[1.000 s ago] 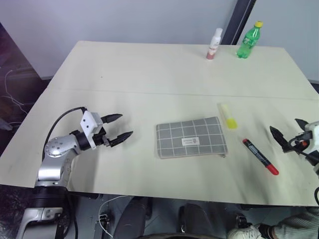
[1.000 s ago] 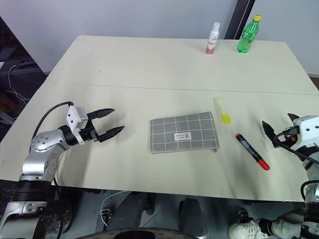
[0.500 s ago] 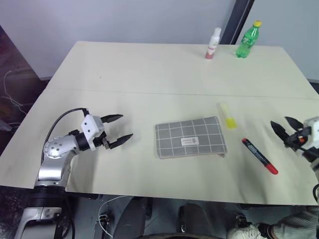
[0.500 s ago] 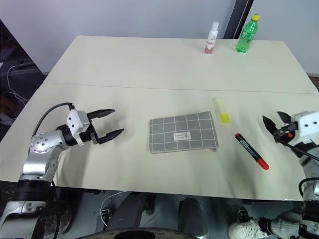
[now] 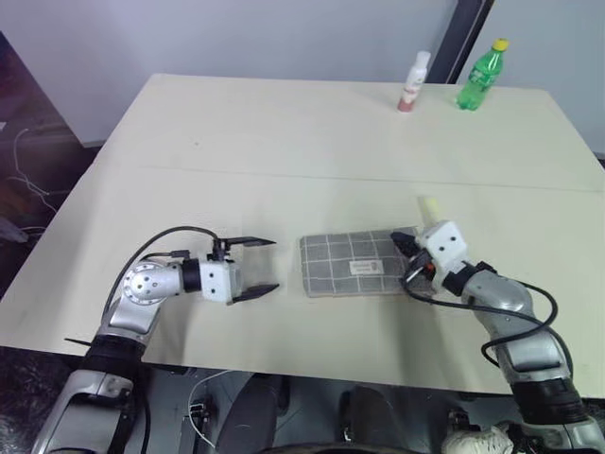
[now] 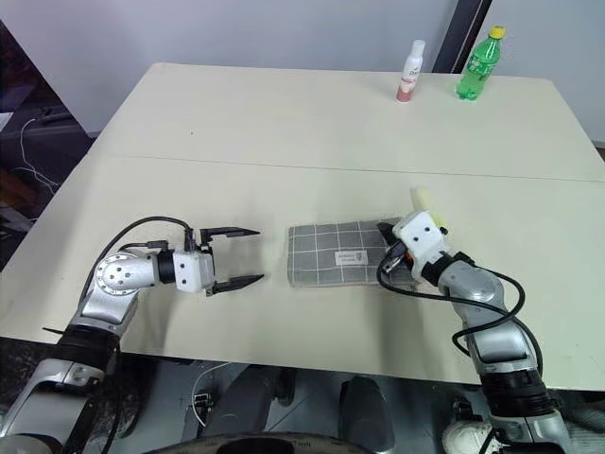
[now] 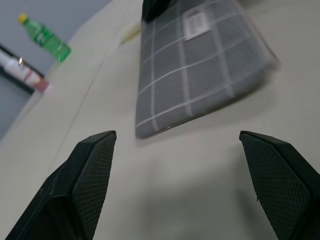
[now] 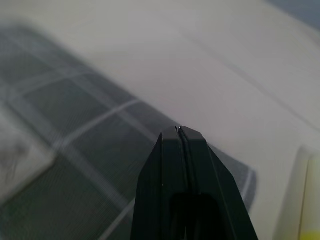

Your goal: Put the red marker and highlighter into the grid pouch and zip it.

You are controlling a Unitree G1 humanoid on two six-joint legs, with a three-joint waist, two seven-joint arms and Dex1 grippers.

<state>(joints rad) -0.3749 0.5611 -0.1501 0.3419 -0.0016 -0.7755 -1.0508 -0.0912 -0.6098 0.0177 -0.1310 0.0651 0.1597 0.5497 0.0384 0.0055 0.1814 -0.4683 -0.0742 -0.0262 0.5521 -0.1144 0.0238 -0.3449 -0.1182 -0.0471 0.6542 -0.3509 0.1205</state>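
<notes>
Grid pouch (image 5: 354, 263), zipped and flat near the counter's (image 5: 284, 132) front edge, has the clenched right gripper (image 5: 408, 244) at its zipper end beside the highlighter (image 5: 427, 205), the left gripper (image 5: 253, 267) spread nearby; opening it likely comes next.

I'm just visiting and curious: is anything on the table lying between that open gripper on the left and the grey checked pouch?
Nothing visible does. The left gripper stands open and points at the grid pouch, with only bare table between them. The right gripper, shut, is over the pouch's far end.
</notes>
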